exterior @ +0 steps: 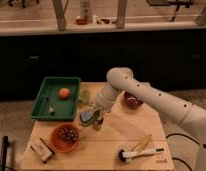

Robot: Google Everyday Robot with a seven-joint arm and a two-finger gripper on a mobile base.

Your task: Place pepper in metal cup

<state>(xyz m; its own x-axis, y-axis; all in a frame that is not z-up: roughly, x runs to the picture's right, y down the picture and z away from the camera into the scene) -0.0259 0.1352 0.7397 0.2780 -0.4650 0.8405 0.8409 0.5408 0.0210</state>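
The gripper [95,118] hangs low at the centre of the frame, over the counter [127,134]. A slender green piece at its tip looks like the pepper [99,120], just right of the metal cup [88,116], though I cannot tell whether the gripper is closed on it or not. I judge the pepper light, smooth-skinned and a little yielding, so it is best held lightly across its middle, where it can drop end-first into the narrow cup, which may tip if nudged.
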